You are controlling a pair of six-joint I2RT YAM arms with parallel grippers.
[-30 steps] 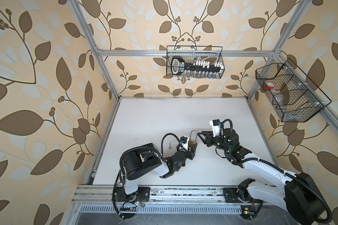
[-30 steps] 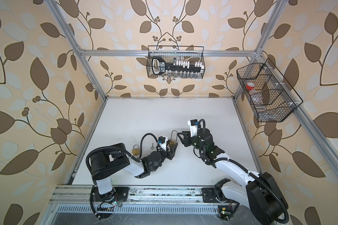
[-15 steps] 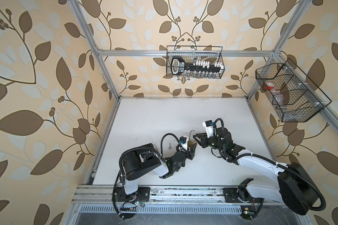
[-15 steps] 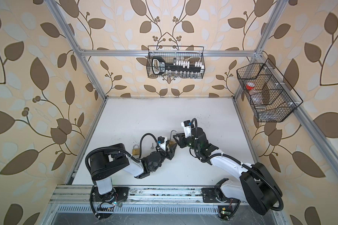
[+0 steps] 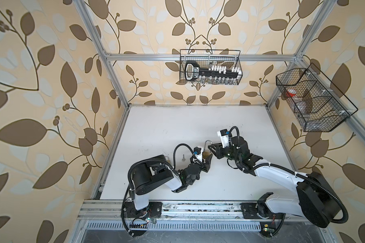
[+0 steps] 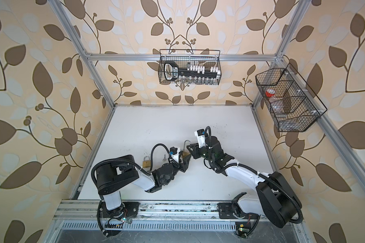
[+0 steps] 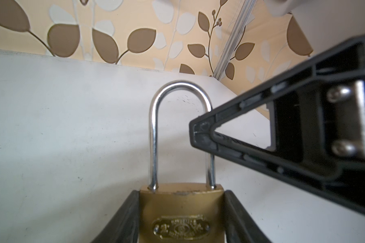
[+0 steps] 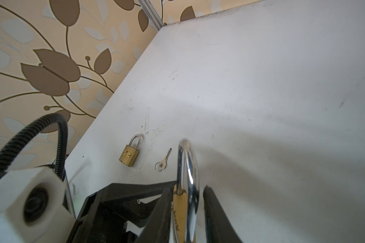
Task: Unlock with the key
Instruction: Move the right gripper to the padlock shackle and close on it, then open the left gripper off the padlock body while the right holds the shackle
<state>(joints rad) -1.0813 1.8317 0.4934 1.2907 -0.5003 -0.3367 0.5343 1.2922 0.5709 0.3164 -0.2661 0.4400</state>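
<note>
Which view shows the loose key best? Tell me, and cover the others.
The right wrist view: the key lies unobstructed, blade and ring distinct. In both top views it is a tiny speck; the left wrist view misses it.

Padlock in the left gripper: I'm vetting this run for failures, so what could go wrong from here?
1. The right gripper straddles the smooth steel shackle of the padlock that the left gripper clamps. Closing there could slip or twist the lock askew.
2. The key lies on the table beside a smaller padlock, in neither gripper. One must likely let go to fetch it.
</note>
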